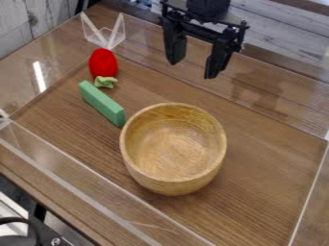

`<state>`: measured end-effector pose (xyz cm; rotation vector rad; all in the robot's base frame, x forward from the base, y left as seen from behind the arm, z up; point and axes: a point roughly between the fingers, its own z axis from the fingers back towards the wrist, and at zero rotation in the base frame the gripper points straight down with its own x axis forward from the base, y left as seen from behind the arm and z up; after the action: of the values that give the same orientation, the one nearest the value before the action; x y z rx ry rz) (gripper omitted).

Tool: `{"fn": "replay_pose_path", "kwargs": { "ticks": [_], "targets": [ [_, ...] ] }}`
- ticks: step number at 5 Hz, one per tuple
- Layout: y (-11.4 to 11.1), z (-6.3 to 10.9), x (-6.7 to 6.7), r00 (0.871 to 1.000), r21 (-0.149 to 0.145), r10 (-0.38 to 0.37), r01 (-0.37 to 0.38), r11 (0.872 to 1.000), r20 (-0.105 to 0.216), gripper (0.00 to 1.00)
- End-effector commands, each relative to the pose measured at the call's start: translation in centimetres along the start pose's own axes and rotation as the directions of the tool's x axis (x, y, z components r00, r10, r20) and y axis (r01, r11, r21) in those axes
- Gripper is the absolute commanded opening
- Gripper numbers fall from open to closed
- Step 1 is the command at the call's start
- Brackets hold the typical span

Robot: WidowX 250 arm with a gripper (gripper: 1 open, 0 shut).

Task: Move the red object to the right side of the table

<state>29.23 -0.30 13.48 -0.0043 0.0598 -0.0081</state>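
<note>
The red object (pixel 103 63) is a small rounded strawberry-like toy with a green leafy bit at its lower right. It rests at the back left of the table (pixel 257 106). My gripper (pixel 193 58) hangs above the back middle of the table, to the right of the red object and well apart from it. Its two black fingers stand spread, with nothing between them.
A green rectangular block (pixel 102 102) lies just in front of the red object. A large wooden bowl (pixel 174 147) sits near the table's centre front. Low clear acrylic walls (pixel 38 69) edge the tabletop. A clear V-shaped piece (pixel 103 32) stands behind the red object.
</note>
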Motion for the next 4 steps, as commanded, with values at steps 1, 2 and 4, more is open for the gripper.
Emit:
{"fn": "replay_pose_path", "kwargs": {
  "ticks": [1, 2, 4],
  "targets": [
    [0.6, -0.8, -0.1, 1.0, 0.001, 0.011, -0.011, 1.0, -0.028, 1.0],
    [2.5, -0.2, 0.0, 0.996, -0.003, 0.087, -0.087, 0.996, -0.016, 1.0],
    [9.2, 0.5, 0.6, 0.932, -0.034, 0.36, -0.358, 0.933, 0.036, 1.0]
  ]
}}
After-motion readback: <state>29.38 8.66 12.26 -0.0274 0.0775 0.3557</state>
